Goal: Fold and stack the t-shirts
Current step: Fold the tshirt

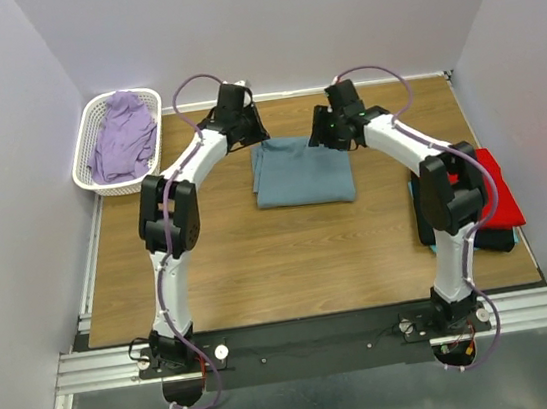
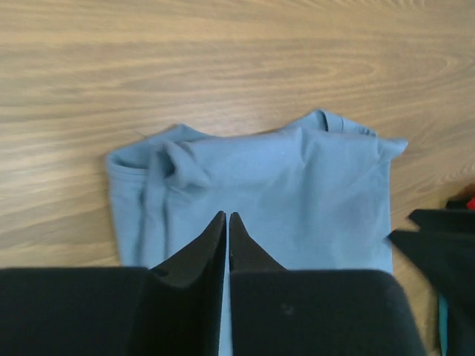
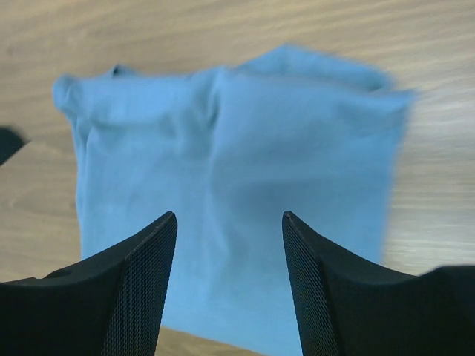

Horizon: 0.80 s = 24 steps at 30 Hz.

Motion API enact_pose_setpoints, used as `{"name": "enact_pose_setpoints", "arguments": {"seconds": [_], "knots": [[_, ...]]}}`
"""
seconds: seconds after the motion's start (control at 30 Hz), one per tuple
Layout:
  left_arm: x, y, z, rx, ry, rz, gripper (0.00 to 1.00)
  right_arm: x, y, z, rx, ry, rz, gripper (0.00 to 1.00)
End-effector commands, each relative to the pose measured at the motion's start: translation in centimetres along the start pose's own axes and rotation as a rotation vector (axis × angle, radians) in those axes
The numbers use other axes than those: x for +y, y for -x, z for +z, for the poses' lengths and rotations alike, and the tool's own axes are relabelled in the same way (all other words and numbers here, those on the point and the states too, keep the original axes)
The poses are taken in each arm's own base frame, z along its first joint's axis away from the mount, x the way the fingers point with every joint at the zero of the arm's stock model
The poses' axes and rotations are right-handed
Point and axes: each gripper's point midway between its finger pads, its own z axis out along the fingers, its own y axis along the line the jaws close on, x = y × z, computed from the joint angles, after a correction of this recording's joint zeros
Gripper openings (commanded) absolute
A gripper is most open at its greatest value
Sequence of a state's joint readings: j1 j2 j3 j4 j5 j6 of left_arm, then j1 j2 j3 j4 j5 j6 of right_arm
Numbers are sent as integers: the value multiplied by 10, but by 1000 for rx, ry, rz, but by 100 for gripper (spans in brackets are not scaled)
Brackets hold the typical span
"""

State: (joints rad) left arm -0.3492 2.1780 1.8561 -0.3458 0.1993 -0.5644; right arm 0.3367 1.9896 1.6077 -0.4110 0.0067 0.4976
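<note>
The left gripper [image 1: 248, 127] hangs over the far left corner of the folded blue-grey t-shirt [image 1: 301, 171]. In its wrist view, its fingers [image 2: 200, 256] are pressed together with only a thin slit between them. The tips are poised over the cloth [image 2: 297, 185], and no fabric can be seen caught in them. The right gripper [image 1: 328, 132] sits over the shirt's far right corner with its jaws spread wide. Its wrist view shows the two fingers [image 3: 145, 274] well apart, with the blue cloth [image 3: 237, 133] lying loose between and beyond them.

The blue-grey t-shirt lies flat as a rough rectangle on the wooden table [image 1: 262, 267]. It is in the far half, about midway between the left and right edges. Its folded layers and a rumpled ridge show near one edge in the left wrist view.

Against the right edge of the table, partly behind the right arm, a red t-shirt [image 1: 498, 185] lies on top of a pile. A strip of turquoise [image 1: 420, 213] shows beneath it, and something black [image 1: 495, 238] lies at its near end.

At the far left corner stands a white lattice basket [image 1: 80, 169] with a lavender garment [image 1: 123, 133] heaped inside it.
</note>
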Motion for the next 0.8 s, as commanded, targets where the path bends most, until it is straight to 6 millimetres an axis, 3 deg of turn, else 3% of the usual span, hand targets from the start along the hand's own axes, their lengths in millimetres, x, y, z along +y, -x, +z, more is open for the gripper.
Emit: {"name": "enact_pose_setpoints", "arguments": {"seconds": [0.0, 0.07, 0.17, 0.2, 0.23, 0.3, 0.5, 0.77], "knots": [[8, -16, 24, 39, 37, 24, 9, 1, -31, 25, 63, -22, -24, 65], [6, -16, 32, 41, 15, 27, 8, -2, -31, 37, 65, -42, -30, 65], [9, -13, 48, 38, 14, 27, 8, -10, -12, 48, 18, -87, -50, 65], [18, -22, 61, 62, 31, 21, 8, -16, -15, 57, 30, -98, -48, 65], [18, -12, 62, 46, 37, 21, 7, -19, -2, 59, 8, -95, -35, 65], [31, -17, 75, 62, 61, 2, 6, -29, 3, 68, 9, -104, -21, 65], [60, -10, 80, 47, 91, -63, 5, -63, 2, 89, 43, -132, 34, 65], [59, 1, 78, 40, 55, -61, 5, -78, 3, 92, 61, -124, 73, 66]]}}
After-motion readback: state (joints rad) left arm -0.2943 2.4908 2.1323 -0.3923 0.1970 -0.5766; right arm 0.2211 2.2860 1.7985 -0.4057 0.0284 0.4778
